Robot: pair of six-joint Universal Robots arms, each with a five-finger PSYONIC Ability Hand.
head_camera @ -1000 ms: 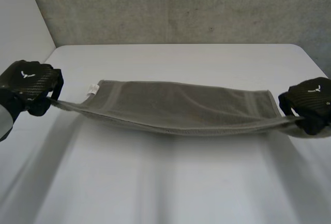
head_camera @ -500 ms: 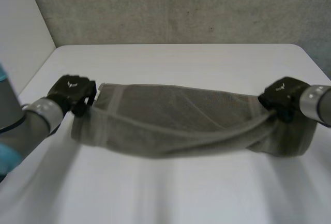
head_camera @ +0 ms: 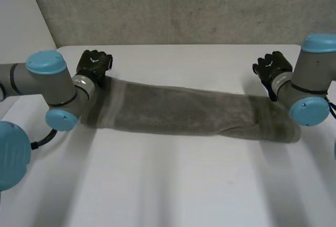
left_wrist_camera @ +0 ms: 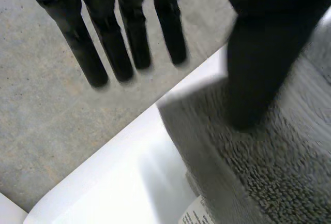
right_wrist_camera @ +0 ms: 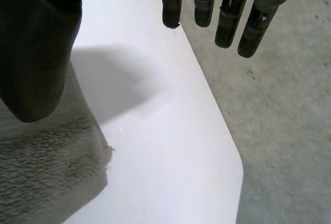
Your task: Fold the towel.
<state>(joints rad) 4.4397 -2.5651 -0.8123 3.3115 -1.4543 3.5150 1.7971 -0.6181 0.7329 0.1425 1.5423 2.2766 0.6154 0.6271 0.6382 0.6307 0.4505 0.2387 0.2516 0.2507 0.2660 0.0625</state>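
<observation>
A grey towel (head_camera: 184,111) lies on the white table (head_camera: 173,185) as a long folded strip running left to right. My left hand (head_camera: 93,65) is at the strip's far left end, fingers (left_wrist_camera: 103,43) straight and spread off the cloth, thumb (left_wrist_camera: 258,69) just over the towel (left_wrist_camera: 269,172). A white label (left_wrist_camera: 199,216) pokes out at that end's edge. My right hand (head_camera: 273,69) hovers at the far right end, open, with fingers (right_wrist_camera: 207,1) straight and thumb (right_wrist_camera: 36,53) above the towel's corner (right_wrist_camera: 46,167). Neither hand holds cloth.
The table's far edge runs just behind both hands, with a grey concrete wall (head_camera: 184,7) beyond it. The table's rounded far right corner (right_wrist_camera: 227,146) lies to the right of my right hand. Bare tabletop stretches in front of the towel.
Both hands carried the towel's near edge away from me and over the far edge, doubling it into a strip. Then both let go and opened.
</observation>
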